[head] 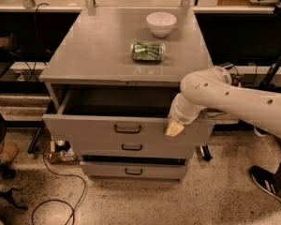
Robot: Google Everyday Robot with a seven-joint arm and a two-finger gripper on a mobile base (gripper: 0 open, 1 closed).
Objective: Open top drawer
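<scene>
The top drawer [93, 128] is a wide grey metal drawer with a small black bar handle [127, 129] at its centre. It stands pulled out from the cabinet, and its dark inside shows behind the front panel. My gripper [174, 128] hangs from the white arm at the right part of the drawer's front, at the top edge, to the right of the handle. Only its pale tip shows.
Two shorter drawers [131, 147] sit below, both pulled out slightly. On the cabinet top [93, 50] stand a white bowl [161, 23] and a green can lying on its side [147, 51]. Cables [61, 191] lie on the floor at left. A shoe [269, 184] shows at right.
</scene>
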